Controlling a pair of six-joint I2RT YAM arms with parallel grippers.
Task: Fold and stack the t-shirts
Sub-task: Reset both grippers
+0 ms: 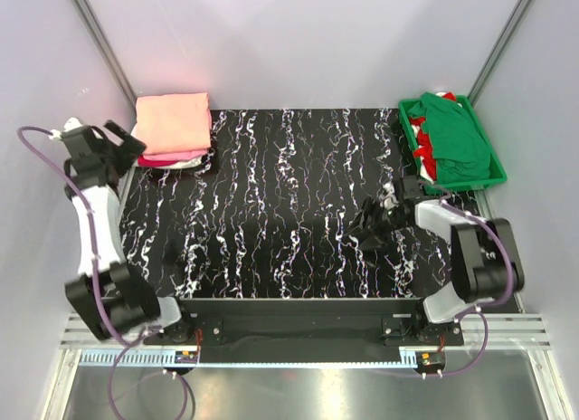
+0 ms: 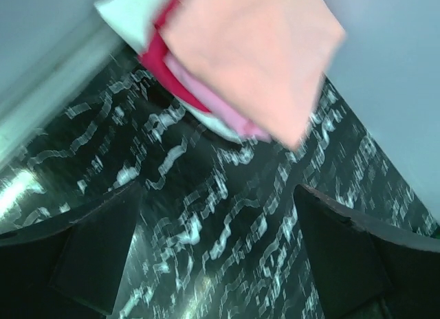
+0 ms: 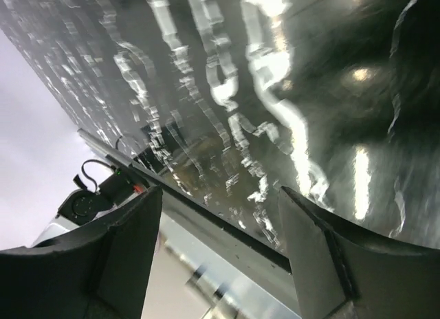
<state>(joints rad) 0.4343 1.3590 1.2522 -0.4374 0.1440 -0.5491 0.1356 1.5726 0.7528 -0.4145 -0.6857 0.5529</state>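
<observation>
item 1, left claw [image 2: 218, 195]: its two dark fingers [image 2: 103, 250] fill the bottom of my left wrist view. they are spread wide with nothing between them. the claw hangs over the bench [image 1: 289, 194], just on the near side of the stack [image 1: 172, 135] in the far left corner.

item 2, stack: the salmon shirt [image 1: 174, 119] lies folded on top, with pink, red and white layers showing under its edges. i judge that pile settled for now.

item 3, right claw [image 3: 220, 202]: also wide open and empty. it sits low over bare bench on the right side, pointing toward the middle.

item 4, remaining work: the dark green shirt [image 1: 457, 135] lies heaped in the green tray [image 1: 469, 185] at the far right corner. a red shirt [image 1: 422, 153] shows beneath it on the tray's left side.

item 5, governing relation: the tray lies beyond and to the right of the right claw, and near it. the left claw is well apart from it, across the bench. the green shirt's long axis runs roughly near-to-far along the tray. my judgement is that the right arm takes the next pick, and that it must first turn away from centre.
</observation>
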